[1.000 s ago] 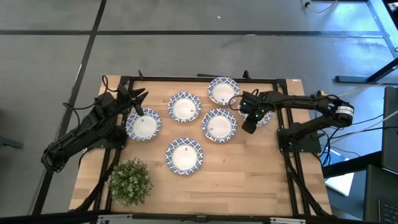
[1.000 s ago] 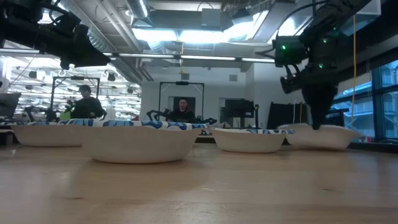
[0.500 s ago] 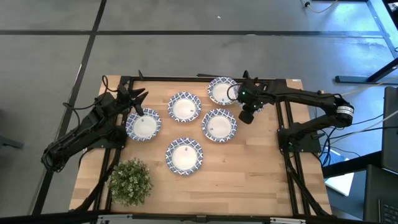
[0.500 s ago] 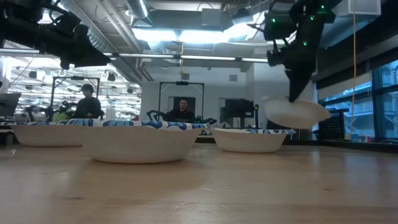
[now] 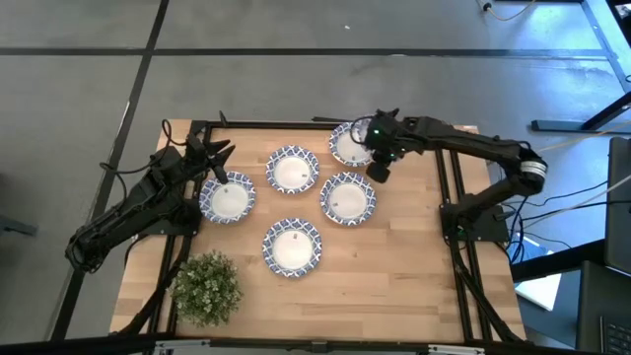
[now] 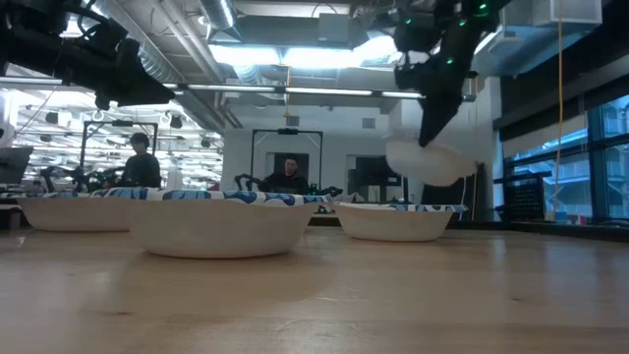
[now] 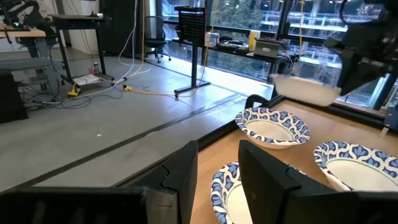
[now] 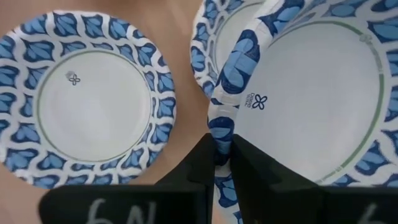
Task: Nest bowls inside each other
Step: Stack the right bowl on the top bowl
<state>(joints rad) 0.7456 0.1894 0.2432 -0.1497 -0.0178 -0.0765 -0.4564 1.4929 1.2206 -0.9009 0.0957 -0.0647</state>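
Several white bowls with blue-patterned rims sit on the wooden table: at the left [image 5: 228, 197], centre far [image 5: 292, 170], centre right [image 5: 347, 197], near [image 5: 292, 247] and at the far edge [image 5: 347, 143]. My right gripper [image 8: 221, 163] is shut on one more bowl [image 6: 428, 162], which hangs in the air by the far bowl [image 8: 208, 43]. At the table's left my left gripper [image 7: 217, 168] waits level and open, high above the left bowl's far rim [image 7: 227, 186]. My right gripper pinches the lifted bowl's rim [image 8: 221, 134], one finger [image 8: 255, 163] inside the bowl and the other finger [image 8: 200, 163] outside. The fingers come steeply from above. The bowl hangs clear of the table, slightly tilted, partly over the far bowl.
A green leafy plant [image 5: 207, 286] stands at the near left corner. Bare wood lies along the table's right side [image 5: 414, 247] and near edge. In the low view, people sit in the room behind the table.
My right gripper has lifted its bowl off the table's right side and carried it up and toward the far bowl, turning somewhat on the way. The bowl, on the wood a second ago, now hangs clear and tipped a little.
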